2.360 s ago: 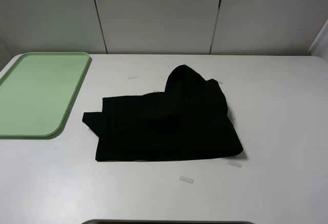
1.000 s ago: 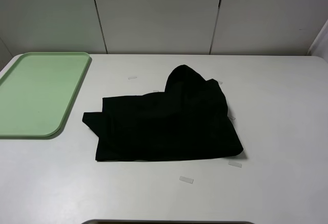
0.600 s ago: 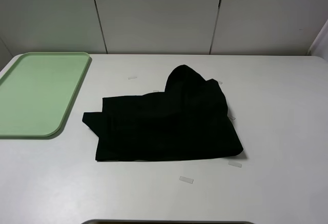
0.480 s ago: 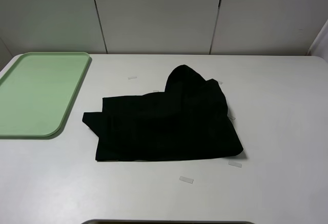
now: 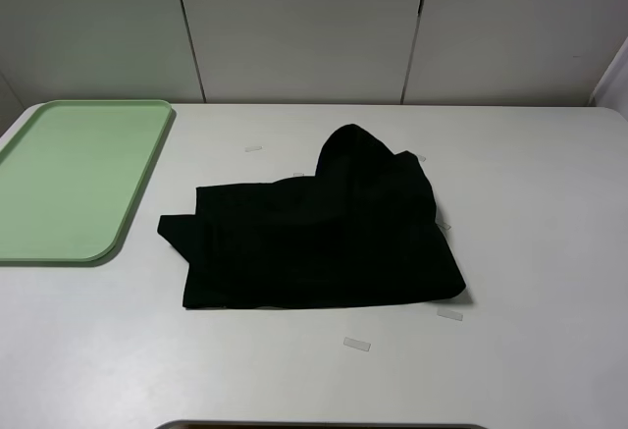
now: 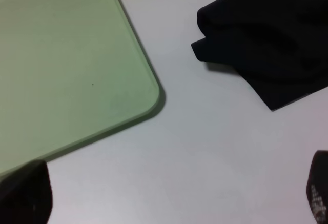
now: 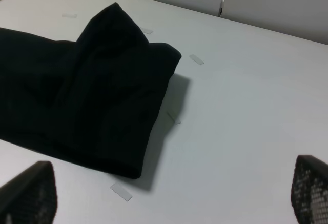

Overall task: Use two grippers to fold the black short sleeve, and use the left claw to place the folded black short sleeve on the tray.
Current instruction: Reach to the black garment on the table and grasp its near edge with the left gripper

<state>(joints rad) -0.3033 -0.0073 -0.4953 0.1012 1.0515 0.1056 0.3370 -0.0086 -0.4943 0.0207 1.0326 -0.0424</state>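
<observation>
shirt and tray unmoved since earlier: black short sleeve [image 5: 314,242] rumpled on worktop [image 5: 530,350], tray [image 5: 69,184] apart. left pincer [image 6: 171,193], right pincer [image 7: 169,190] both spread, empty. grip opposite edges, lift together.

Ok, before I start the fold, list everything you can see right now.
shirt: one, black, loosely folded at the middle of the table
tray: one, pale green, nothing on it, far left of the table, apart from the shirt
tape strips: at least five, whitish, scattered around the shirt
table: one, white
wall panels: grey, behind the table
left hand: one, black, open, above the table between tray and shirt
right hand: one, black, open, high above the table, away from the shirt
</observation>
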